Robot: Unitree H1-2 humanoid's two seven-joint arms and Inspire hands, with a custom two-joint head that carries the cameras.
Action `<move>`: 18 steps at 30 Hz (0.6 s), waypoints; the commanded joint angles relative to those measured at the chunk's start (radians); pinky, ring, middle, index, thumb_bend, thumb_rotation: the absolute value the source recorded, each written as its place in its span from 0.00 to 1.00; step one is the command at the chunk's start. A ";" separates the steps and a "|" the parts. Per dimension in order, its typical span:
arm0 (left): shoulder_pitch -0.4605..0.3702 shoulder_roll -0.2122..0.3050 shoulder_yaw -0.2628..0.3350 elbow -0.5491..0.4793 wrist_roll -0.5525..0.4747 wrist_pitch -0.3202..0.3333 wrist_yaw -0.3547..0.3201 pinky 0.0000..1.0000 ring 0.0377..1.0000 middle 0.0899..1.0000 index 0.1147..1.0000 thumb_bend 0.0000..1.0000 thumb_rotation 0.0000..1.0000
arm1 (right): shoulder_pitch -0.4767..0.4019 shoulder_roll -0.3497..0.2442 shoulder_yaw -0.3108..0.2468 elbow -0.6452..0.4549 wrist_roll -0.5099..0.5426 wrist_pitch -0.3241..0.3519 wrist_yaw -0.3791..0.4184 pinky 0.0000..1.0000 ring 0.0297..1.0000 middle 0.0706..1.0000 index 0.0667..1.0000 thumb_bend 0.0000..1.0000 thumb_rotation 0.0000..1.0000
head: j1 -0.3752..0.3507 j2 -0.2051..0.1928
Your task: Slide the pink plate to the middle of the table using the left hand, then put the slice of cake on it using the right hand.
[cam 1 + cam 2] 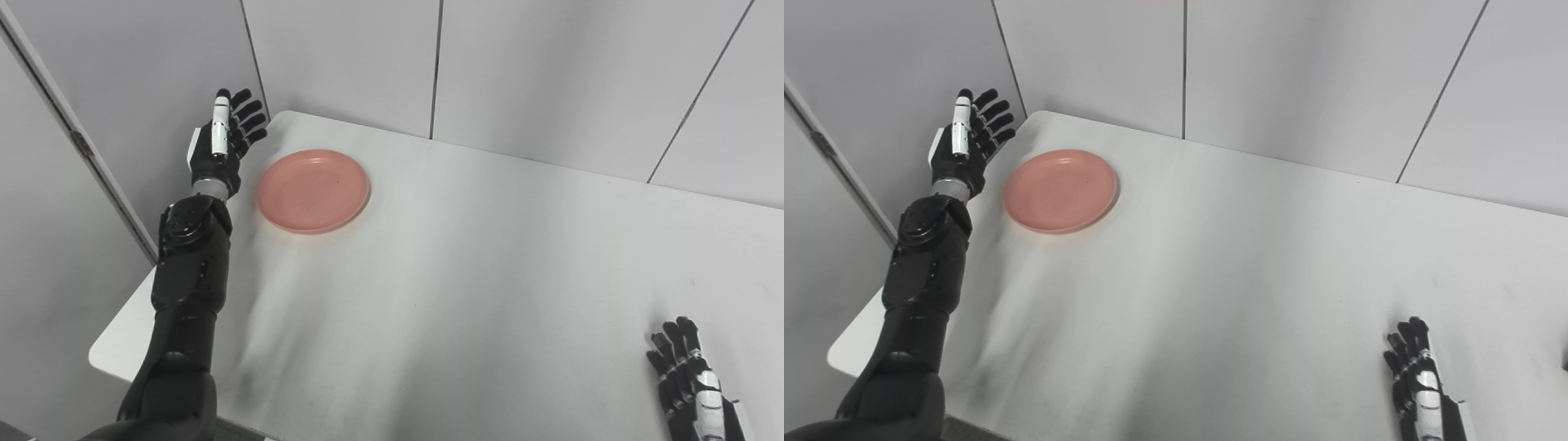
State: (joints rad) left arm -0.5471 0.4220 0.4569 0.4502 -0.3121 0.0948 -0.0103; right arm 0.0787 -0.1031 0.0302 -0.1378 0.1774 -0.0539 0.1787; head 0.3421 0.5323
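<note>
We look down on a white table (465, 294) that fills most of the view, with pale grey wall panels (343, 55) standing behind it and along its left side. Our left arm (184, 294), black and jointed, reaches up from the bottom left corner along the table's left edge. A pink plate (313, 190) lies flat near the far left corner of the table, well away from the middle, and nothing rests on it. Our left hand (222, 144) is raised just beside the plate's left rim, not touching it, with its fingers (248, 116) straight and spread apart, holding nothing. Our right hand (1421, 383) sits low at the near right edge of the table, fingers extended and slightly apart, empty.
</note>
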 commanded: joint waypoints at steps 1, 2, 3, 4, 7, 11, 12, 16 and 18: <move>-0.054 0.048 0.013 -0.005 -0.016 -0.045 -0.002 0.78 0.79 0.78 0.76 0.41 1.00 | 0.019 -0.013 -0.009 0.007 -0.002 0.019 -0.001 1.00 0.98 0.99 1.00 0.35 1.00 | 0.001 0.001; -0.053 0.050 0.015 0.003 -0.019 -0.046 -0.004 0.78 0.80 0.78 0.76 0.41 1.00 | 0.019 -0.013 -0.010 0.007 -0.001 0.019 -0.001 1.00 0.98 0.99 1.00 0.35 1.00 | 0.001 0.001; -0.053 0.052 0.015 0.010 -0.021 -0.047 -0.006 0.78 0.80 0.78 0.77 0.41 1.00 | 0.019 -0.013 -0.010 0.007 -0.002 0.019 -0.001 1.00 0.98 0.99 1.00 0.34 1.00 | 0.001 0.001; -0.052 0.053 0.015 0.014 -0.023 -0.048 -0.007 0.78 0.80 0.79 0.77 0.41 1.00 | 0.019 -0.013 -0.010 0.008 -0.003 0.018 -0.001 1.00 0.98 0.99 1.00 0.34 1.00 | 0.001 0.001; -0.051 0.063 0.018 0.045 -0.036 -0.062 -0.018 0.78 0.81 0.80 0.78 0.41 1.00 | 0.018 -0.013 -0.010 0.010 -0.004 0.013 -0.001 1.00 0.98 0.99 1.00 0.34 1.00 | 0.002 0.003; -0.054 0.070 0.024 0.078 -0.042 -0.072 -0.017 0.78 0.81 0.79 0.78 0.40 1.00 | 0.020 -0.015 -0.011 0.006 -0.001 0.019 0.000 1.00 0.98 0.99 1.00 0.34 1.00 | 0.001 0.004; -0.054 0.070 0.026 0.085 -0.045 -0.073 -0.017 0.78 0.81 0.79 0.78 0.40 1.00 | 0.020 -0.015 -0.011 0.004 -0.001 0.020 -0.001 1.00 0.98 0.99 1.00 0.35 1.00 | 0.002 0.005; -0.054 0.072 0.021 0.105 -0.039 -0.080 -0.007 0.78 0.80 0.79 0.77 0.40 1.00 | 0.020 -0.016 -0.011 0.006 -0.003 0.016 0.000 1.00 0.98 0.99 1.00 0.35 1.00 | 0.002 0.007; -0.054 0.071 0.019 0.115 -0.034 -0.082 0.002 0.78 0.80 0.79 0.77 0.39 1.00 | 0.021 -0.017 -0.012 0.002 0.000 0.024 0.000 1.00 0.98 0.99 1.00 0.35 1.00 | 0.003 0.007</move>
State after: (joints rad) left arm -0.5535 0.4464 0.4738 0.5771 -0.3526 0.0531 -0.0150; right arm 0.0797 -0.1056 0.0295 -0.1392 0.1777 -0.0537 0.1791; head 0.3436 0.5384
